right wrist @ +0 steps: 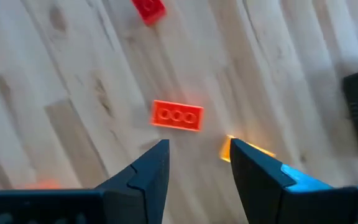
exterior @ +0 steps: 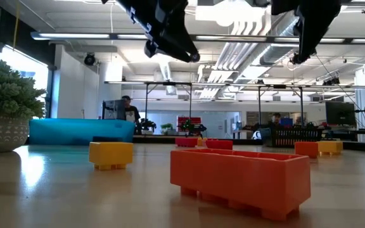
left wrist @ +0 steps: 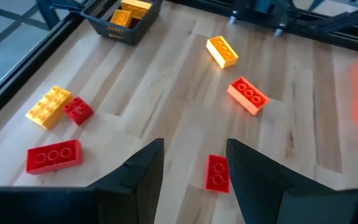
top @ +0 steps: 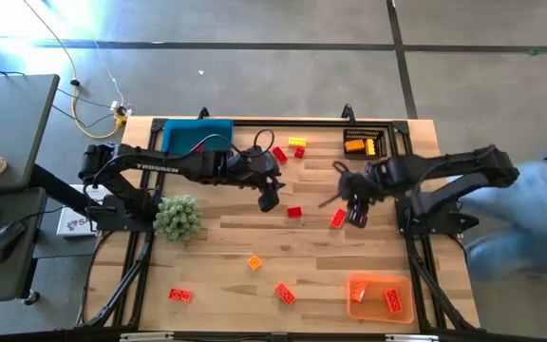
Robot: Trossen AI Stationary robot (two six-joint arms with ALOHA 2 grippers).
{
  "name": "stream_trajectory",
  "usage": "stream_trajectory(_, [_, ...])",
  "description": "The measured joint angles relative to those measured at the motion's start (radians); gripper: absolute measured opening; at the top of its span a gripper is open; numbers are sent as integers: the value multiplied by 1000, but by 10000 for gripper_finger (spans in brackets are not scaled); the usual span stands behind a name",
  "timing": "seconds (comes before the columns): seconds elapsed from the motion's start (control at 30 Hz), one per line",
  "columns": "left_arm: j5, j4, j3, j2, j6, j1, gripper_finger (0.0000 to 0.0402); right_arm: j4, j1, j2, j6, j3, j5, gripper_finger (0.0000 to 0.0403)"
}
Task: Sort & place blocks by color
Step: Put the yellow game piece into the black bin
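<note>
Red, orange and yellow blocks lie scattered flat on the wooden table (top: 226,237). My left gripper (top: 269,197) hovers open and empty over the middle. A red block (left wrist: 217,172) lies on the table just beyond its fingertips. My right gripper (top: 355,215) hovers open and empty to the right of it. An orange block (right wrist: 177,116) lies just ahead of its fingers, and it also shows in the high view (top: 338,219). A yellow block (right wrist: 248,151) lies beside one fingertip. Both grippers hang well above the table in the low view, the left gripper (exterior: 170,39) and the right gripper (exterior: 309,35).
A black bin (top: 365,142) at the far right holds orange and yellow blocks, and an orange bin (top: 380,296) at the near right holds orange ones. A blue bin (top: 198,136) stands at the far left, a green plant (top: 178,217) at the left. A blurred person (top: 530,218) is beside the table's right edge.
</note>
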Motion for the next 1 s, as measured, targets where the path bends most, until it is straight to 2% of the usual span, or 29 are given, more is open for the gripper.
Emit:
stream_trajectory(0.27, [1, -8, 0, 0, 0, 47, 162, -49, -199, 23, -337, 0, -79, 156])
stream_trajectory(0.57, [31, -24, 0, 0, 26, 80, 162, -76, -242, 118, -704, 0, -61, 187])
stream_trajectory(0.83, [28, -28, 0, 0, 42, 86, 162, -80, -241, 250, -840, 0, -60, 197])
stream_trajectory(1.0, [28, -30, 0, 0, 87, 86, 162, -100, -241, 293, -860, -11, -57, 197])
